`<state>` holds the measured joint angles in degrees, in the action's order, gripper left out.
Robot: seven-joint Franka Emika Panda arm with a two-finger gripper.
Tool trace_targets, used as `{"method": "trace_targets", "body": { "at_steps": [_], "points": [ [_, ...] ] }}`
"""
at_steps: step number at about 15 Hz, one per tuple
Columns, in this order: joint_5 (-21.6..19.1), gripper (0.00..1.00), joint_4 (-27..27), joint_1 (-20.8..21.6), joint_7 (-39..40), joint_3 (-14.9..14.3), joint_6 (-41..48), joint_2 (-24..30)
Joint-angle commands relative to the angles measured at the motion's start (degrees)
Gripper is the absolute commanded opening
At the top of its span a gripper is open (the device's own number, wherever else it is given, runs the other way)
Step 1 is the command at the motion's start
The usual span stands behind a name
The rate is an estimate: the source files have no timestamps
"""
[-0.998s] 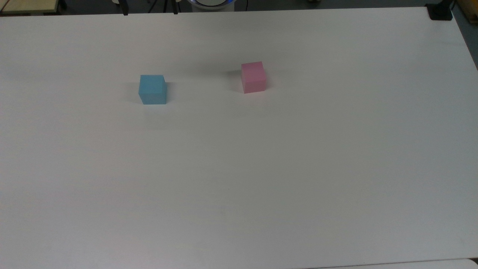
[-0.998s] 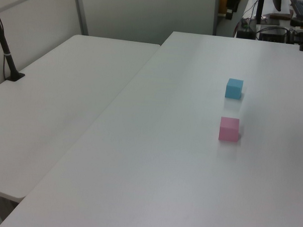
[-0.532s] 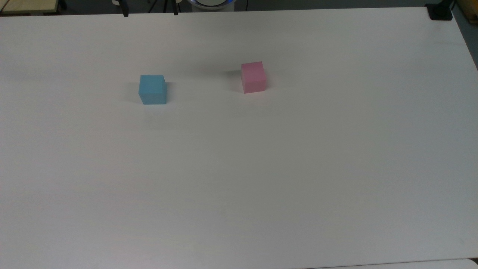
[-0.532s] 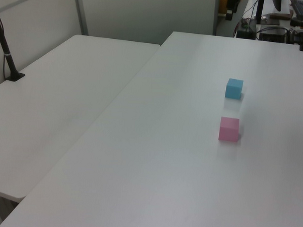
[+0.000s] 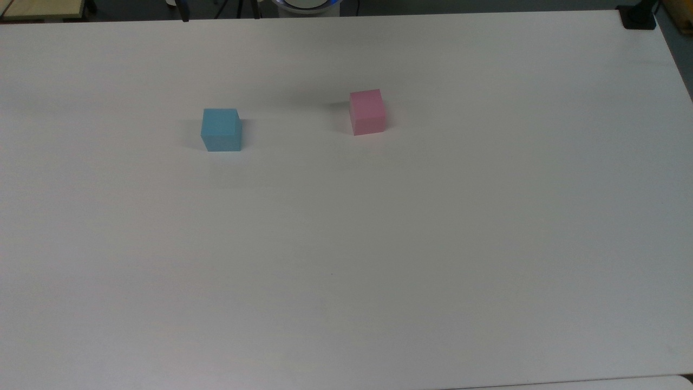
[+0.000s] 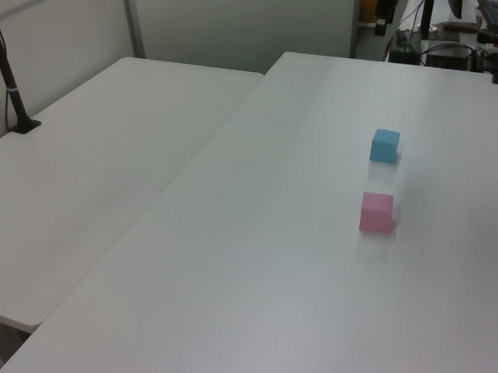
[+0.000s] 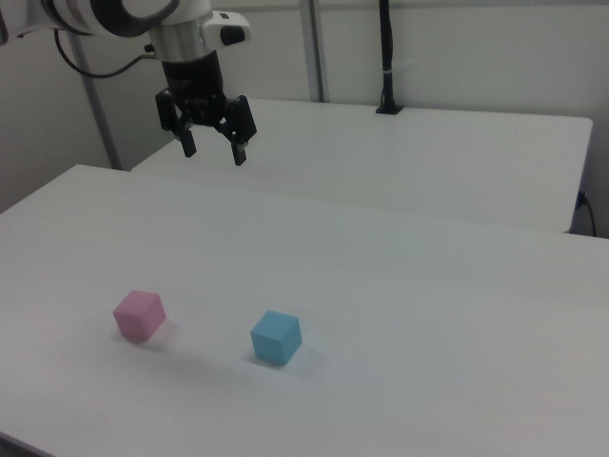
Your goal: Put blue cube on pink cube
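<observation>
The blue cube (image 5: 221,129) rests on the white table, apart from the pink cube (image 5: 367,112) that sits to the top view's right of it. In the left view the blue cube (image 6: 385,145) lies beyond the pink cube (image 6: 376,212). In the right view the pink cube (image 7: 139,315) is at the left and the blue cube (image 7: 276,337) to its right. My gripper (image 7: 213,149) hangs open high above the table in the right view, well above and behind both cubes, with nothing between its fingers.
A second white table (image 6: 94,165) adjoins this one on the left view's left, with a black pole clamped at its edge (image 6: 14,105). A black clamp (image 5: 638,17) sits at the table's far right corner in the top view.
The two dark fingertips at the top edge of the top view have barely moved. Both cubes have stayed put.
</observation>
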<state>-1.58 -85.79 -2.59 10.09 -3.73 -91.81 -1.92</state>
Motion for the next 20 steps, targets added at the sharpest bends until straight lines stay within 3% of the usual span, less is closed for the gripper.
{"method": "trace_targets", "body": {
  "at_steps": [1, 9, 20],
  "points": [
    [0.2, 1.00, -0.2, 0.7, 0.8, -0.7, 1.2, 0.4],
    [4.0, 1.00, -0.2, 0.8, 0.7, -0.3, 1.2, 0.2],
    [3.9, 1.00, -1.0, -0.9, 3.6, -0.6, 4.8, 1.0]
  ]
}}
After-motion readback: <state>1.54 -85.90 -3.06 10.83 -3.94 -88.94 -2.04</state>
